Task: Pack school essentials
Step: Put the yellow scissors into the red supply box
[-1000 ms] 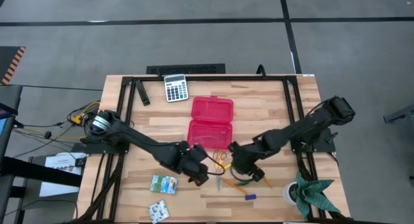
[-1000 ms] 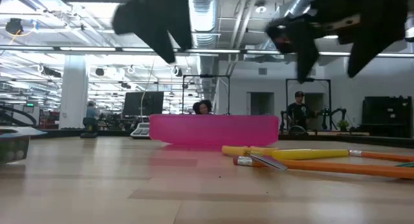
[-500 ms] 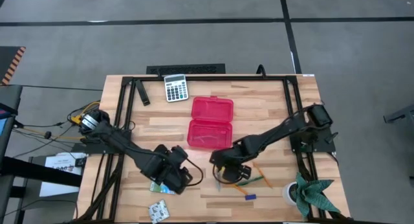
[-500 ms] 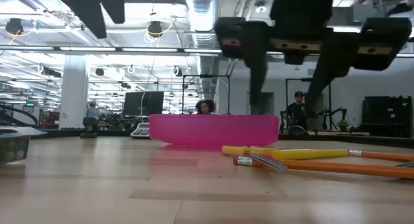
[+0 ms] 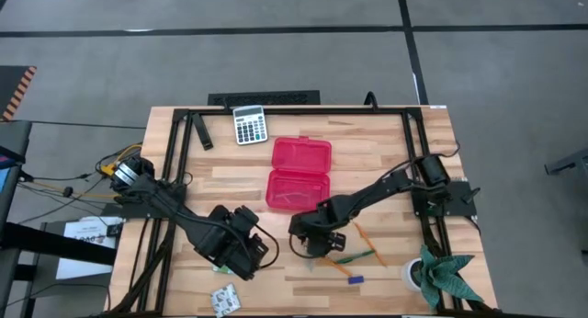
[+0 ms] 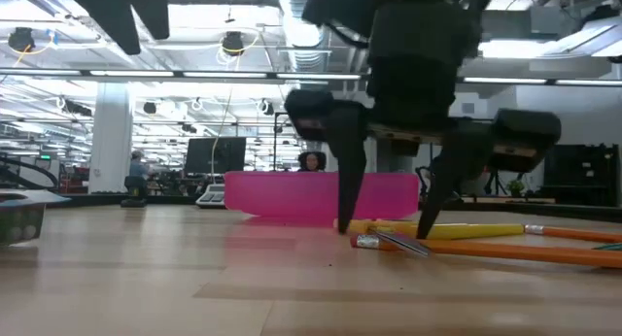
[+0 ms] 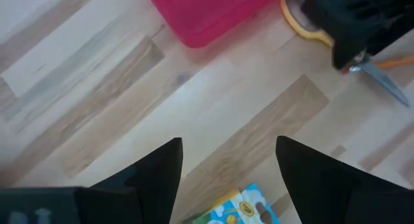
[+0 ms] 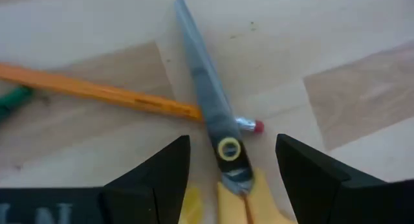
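Since the right tool (image 8: 228, 166) is open and straddling the scissors (image 8: 217, 130) at their pivot, I judge that pivot, or the handle neck just behind it, to be the place to pinch. The scissors lie flat on the tabletop (image 5: 386, 153), closed, with the blade crossing an orange pencil (image 8: 97, 91) near its eraser. I expect them to be light and rigid, but thin and slick along the steel, so a grip on the blade could slip or twist; the yellow plastic by the rivet should give better purchase. Because they lie so low, the fingers must get down nearly to the wood.

The pencils should be lighter still and apt to roll. The left tool (image 7: 226, 169) is also open, holding nothing, above bare wood with a printed packet (image 7: 236, 208) just past its fingers; that packet looks soft and flat, so I would take it by an edge.

The high view gives me the layout: the red case (image 5: 299, 174) open behind the scissors, a second packet (image 5: 224, 300) near the front edge, a tiny blue piece (image 5: 355, 279) and the calculator (image 5: 249, 125) well apart. It hides the scissors under the right arm. The low view shows the right fingers (image 6: 352, 176) reaching down almost to the tabletop on either side of the yellow handles (image 6: 442, 231). Only the right wrist view shows the rivet centred between the fingers.
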### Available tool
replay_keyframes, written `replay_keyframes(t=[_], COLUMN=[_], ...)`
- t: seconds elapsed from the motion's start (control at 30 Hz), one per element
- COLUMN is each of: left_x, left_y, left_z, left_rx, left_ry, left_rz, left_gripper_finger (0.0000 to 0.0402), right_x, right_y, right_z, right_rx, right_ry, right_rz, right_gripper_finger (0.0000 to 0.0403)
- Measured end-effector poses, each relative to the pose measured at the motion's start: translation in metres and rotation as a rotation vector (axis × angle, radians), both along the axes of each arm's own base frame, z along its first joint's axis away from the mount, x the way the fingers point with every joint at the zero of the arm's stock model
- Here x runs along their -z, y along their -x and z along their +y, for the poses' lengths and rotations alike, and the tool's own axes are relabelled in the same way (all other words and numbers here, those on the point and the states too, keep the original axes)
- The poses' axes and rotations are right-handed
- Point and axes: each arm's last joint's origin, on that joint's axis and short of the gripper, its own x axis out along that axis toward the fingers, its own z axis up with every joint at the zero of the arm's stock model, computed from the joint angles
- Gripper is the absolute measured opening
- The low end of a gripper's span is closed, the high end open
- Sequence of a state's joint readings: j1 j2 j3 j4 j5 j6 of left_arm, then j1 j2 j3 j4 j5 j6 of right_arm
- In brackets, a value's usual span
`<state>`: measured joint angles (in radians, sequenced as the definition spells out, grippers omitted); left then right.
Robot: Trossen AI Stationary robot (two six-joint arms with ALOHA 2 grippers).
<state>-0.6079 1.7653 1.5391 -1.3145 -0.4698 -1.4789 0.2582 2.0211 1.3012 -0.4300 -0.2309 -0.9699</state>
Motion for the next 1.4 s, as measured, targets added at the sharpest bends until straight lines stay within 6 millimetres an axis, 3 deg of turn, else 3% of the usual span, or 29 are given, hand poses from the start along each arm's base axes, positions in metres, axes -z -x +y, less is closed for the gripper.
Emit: replay_keyframes(t=[0.17,0.33,0.77,1.1,1.27,1.4], left_x=[0.0,0.0,0.0,0.0,0.0,0.0], left_y=[0.001,0.001,0.001,0.001,0.001,0.001], left_z=[0.001,0.001,0.001,0.001,0.002,0.002], left_rx=[-0.001,-0.001,-0.002,-0.004,-0.005,-0.027], left_ry=[-0.014,-0.019,-0.021,-0.023,-0.023,-0.035], left_rz=[0.004,0.007,0.006,0.006,0.006,-0.014], left_gripper_finger=[0.0243,0.0243,0.0243,0.0243,0.0243,0.0243], right_x=[-0.001,-0.001,-0.001,-0.001,-0.006,-0.025], right_y=[-0.002,-0.002,0.0,-0.002,0.0,-0.002], right_z=[-0.014,-0.021,-0.013,-0.016,-0.017,-0.017], right_rx=[0.035,0.052,0.001,0.102,0.136,0.108], right_ry=[0.027,0.029,0.065,0.058,0.01,-0.116], right_rz=[0.007,0.014,0.005,0.019,0.033,-0.02], right_gripper_finger=[0.0229,0.018,0.0092,0.0006,0.0037,0.0087])
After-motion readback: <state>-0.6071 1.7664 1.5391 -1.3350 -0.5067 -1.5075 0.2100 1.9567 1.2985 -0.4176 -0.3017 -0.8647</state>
